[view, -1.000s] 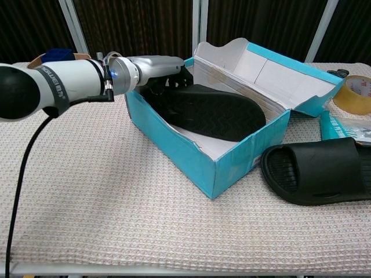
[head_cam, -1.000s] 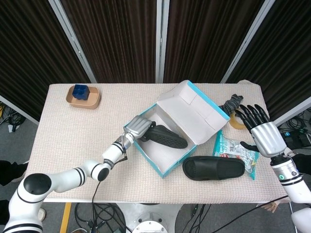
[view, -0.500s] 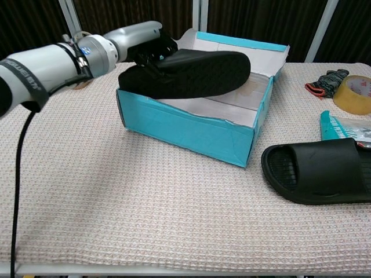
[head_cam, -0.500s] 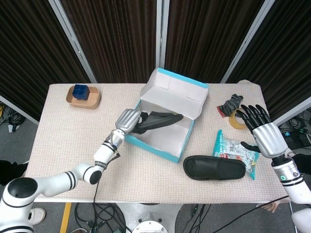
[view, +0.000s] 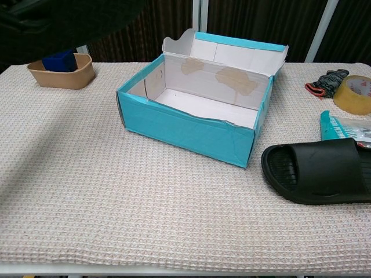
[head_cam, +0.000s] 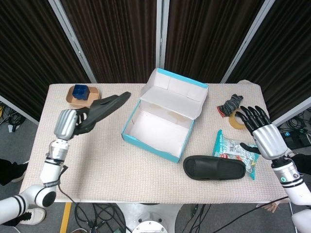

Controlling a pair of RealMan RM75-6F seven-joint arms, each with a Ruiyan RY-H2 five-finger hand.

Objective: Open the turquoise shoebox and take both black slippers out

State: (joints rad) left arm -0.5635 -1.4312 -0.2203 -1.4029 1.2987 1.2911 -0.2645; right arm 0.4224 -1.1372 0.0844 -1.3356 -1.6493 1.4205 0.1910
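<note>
The turquoise shoebox (head_cam: pixel 155 144) (view: pixel 185 128) stands open mid-table with its lid tipped back, and its white inside holds nothing. My left hand (head_cam: pixel 66 124) grips one black slipper (head_cam: pixel 102 110) and holds it up in the air over the table's left part; in the chest view that slipper (view: pixel 64 23) fills the top left corner. The other black slipper (head_cam: pixel 214 168) (view: pixel 317 171) lies on the cloth to the right of the box. My right hand (head_cam: pixel 262 133) hovers open at the table's right edge, fingers spread, holding nothing.
A tan tray (head_cam: pixel 83 98) (view: pixel 61 72) with a blue block sits at the back left. A snack bag (head_cam: pixel 235 152) lies by the lying slipper. A tape roll (head_cam: pixel 237 120) (view: pixel 353 94) and a dark glove (head_cam: pixel 231 103) sit at the back right.
My left hand lifted the slipper out of the box and carried it far left and up. The box was dragged and turned, then stayed. The right hand barely moved.
</note>
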